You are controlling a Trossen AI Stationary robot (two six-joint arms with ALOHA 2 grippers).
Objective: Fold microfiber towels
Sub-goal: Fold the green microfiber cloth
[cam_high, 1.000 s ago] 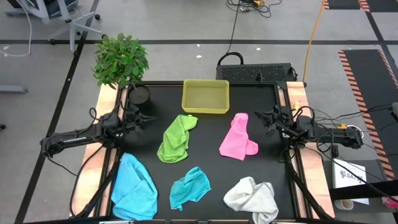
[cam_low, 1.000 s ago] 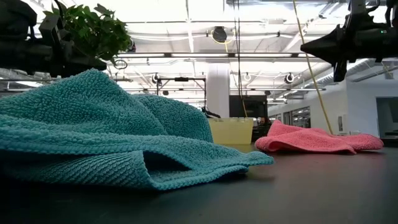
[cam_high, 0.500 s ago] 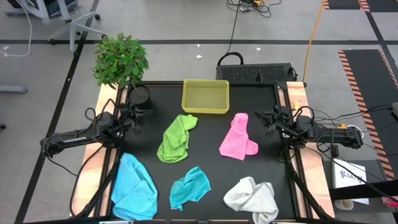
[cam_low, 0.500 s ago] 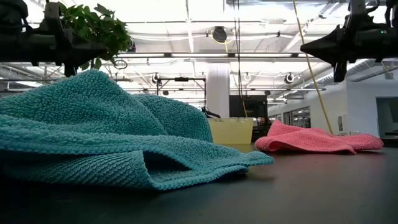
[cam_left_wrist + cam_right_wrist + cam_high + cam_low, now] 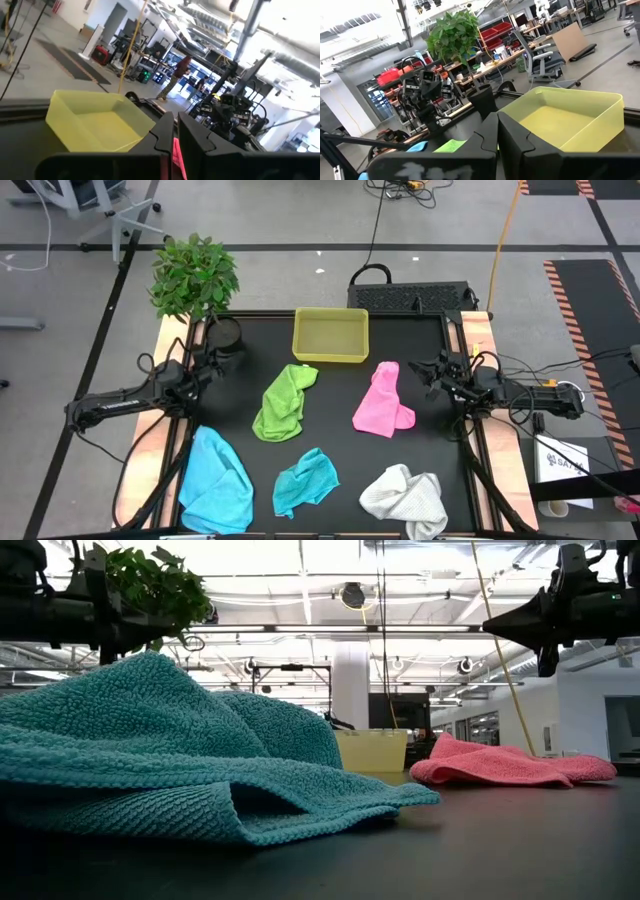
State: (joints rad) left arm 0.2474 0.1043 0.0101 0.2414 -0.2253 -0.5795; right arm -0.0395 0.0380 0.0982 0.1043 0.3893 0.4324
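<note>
High view: black table top (image 5: 340, 395) carries five crumpled soft cloths, none folded yet. Largest, the light blue microfiber towel (image 5: 215, 480), lies at the near left corner; the white microfiber towel (image 5: 405, 500) at the near right; the lime green microfiber towel (image 5: 285, 402) and pink microfiber towel (image 5: 383, 400) mid-table; the small teal microfiber towel (image 5: 305, 480) between the near pair. A rigid yellow-green plastic tray (image 5: 331, 335) sits at the far edge, a potted green plant (image 5: 194, 275) off the far left corner.

Left gripper (image 5: 215, 370) hovers at the left edge, fingers nearly pressed together, holding nothing. Right gripper (image 5: 432, 375) waits beside the pink towel, fingers pressed together, empty.

Judgement: approach stage. Spread the fingers before descending, take one towel by a corner, and flatten it before creasing; the green or pink is nearest.

Hard to make out: towel corners are buried in the bunching. Low view is partly blocked by teal cloth. Wrist views show tray and room, barely any towel.
</note>
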